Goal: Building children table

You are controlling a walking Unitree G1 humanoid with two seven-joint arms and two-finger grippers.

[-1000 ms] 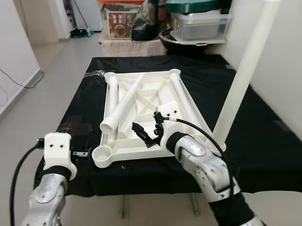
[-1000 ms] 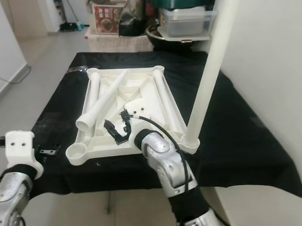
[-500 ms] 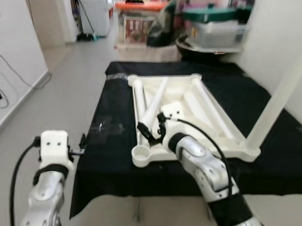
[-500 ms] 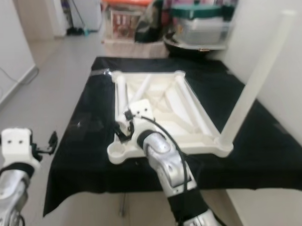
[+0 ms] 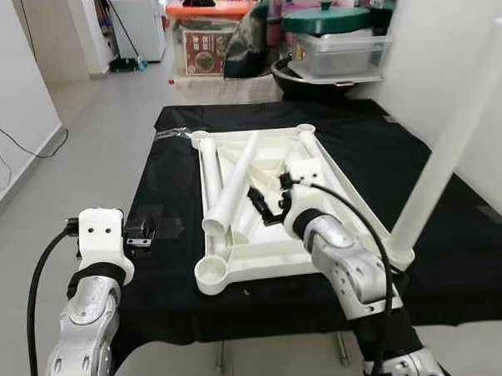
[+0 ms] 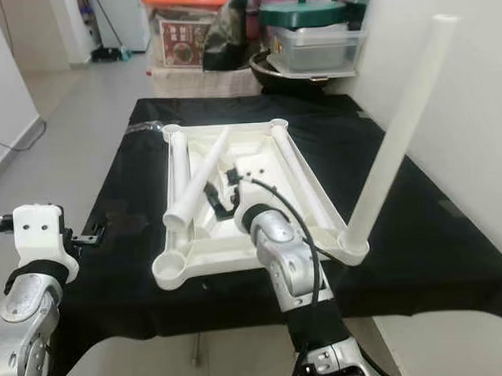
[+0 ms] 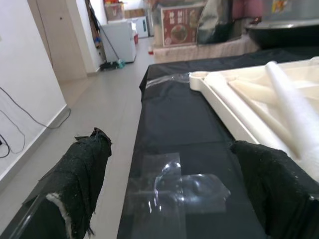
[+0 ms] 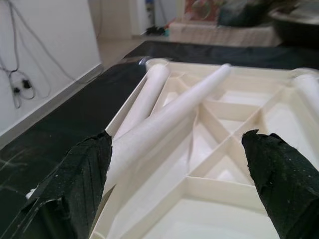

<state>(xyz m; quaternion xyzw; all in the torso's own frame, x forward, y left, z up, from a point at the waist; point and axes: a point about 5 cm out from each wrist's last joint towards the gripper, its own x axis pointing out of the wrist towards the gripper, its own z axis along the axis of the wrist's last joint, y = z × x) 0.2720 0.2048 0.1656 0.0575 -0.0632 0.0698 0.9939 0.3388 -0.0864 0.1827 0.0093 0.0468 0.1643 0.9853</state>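
Here, work surface: a black cloth is spread over a low stand, with grey floor tiles seen to the robot's left.
Table top: a cream plastic table top is laid upside down on the cloth, its ribbed underside facing up and round sockets seen at the corners.
Fitted leg: one white leg is stood upright in the near corner socket on the robot's right.
Loose legs: a loose leg is laid slantwise across the ribs, its open end near the front-left socket; a second leg is laid along the left rim beside it.
Right gripper: the right gripper is held over the ribbed middle of the table top, just beside the slanted leg; its black fingers are spread wide in the right wrist view and nothing is held between them.
Left gripper: the left gripper is held off the table top, over the left edge of the cloth; its fingers are parted wide and empty, above a clear tape patch stuck to the cloth.
Background: a clear storage box with a green lid and a box with an orange lid are seen beyond the far end.
Writing: a red printed label is seen on the orange-lidded box, but its text cannot be read.
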